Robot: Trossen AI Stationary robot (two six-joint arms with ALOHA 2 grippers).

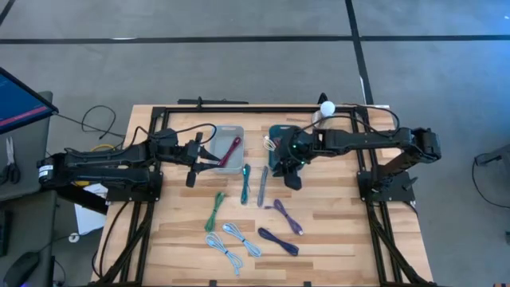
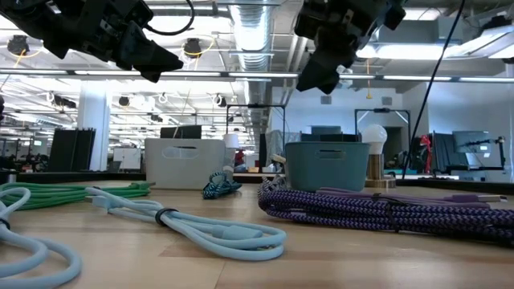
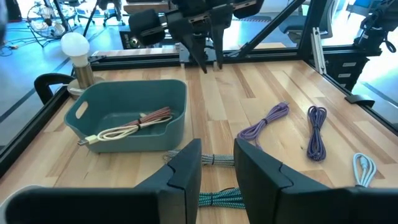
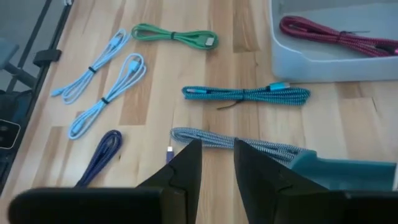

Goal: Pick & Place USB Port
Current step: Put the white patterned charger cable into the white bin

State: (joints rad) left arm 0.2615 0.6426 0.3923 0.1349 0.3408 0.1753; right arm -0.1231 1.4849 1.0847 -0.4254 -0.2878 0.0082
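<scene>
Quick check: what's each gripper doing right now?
Left gripper: open, empty, above the table by the grey bin.
Right gripper: open, empty, beside the teal bin.

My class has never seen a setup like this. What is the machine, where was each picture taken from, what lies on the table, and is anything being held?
Two dark robot arms work over a wooden table. One picture looks straight down, one looks level across the tabletop, and two come from cameras on the wrists. The left gripper hangs beside a grey bin holding a red cable. The right gripper hangs by a teal bin holding a white cable. Loose coiled cables lie around, such as a green cable. Both grippers are open and hold nothing.
</scene>
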